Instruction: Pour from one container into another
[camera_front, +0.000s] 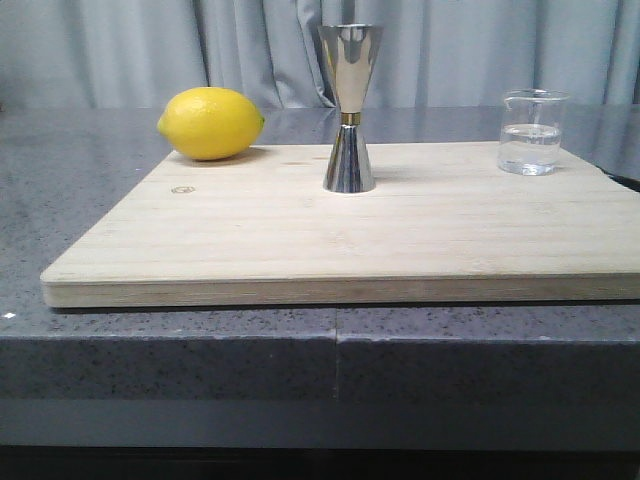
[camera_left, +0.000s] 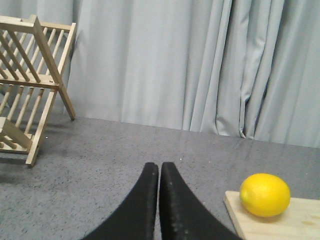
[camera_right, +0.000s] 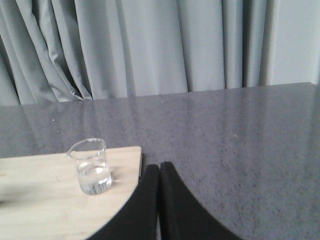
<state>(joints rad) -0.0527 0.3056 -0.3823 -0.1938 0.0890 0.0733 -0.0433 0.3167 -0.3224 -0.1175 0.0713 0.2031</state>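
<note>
The small clear glass beaker (camera_front: 533, 132) stands upright at the back right of the wooden board (camera_front: 300, 240), about half full of clear liquid. The right wrist view shows the beaker (camera_right: 90, 165) near the board's corner, apart from my right gripper (camera_right: 159, 166), which is shut and empty over the counter beside the board. The steel hourglass jigger (camera_front: 349, 107) with a gold waist band stands upright at the board's back middle. My left gripper (camera_left: 160, 166) is shut with nothing in it, off the board's left side. Neither gripper shows in the front view.
A yellow lemon (camera_front: 211, 123) lies at the board's back left corner, seen also as the lemon (camera_left: 264, 194) in the left wrist view. A wooden dish rack (camera_left: 30, 90) stands on the grey counter (camera_front: 90, 180) further left. Grey curtains hang behind.
</note>
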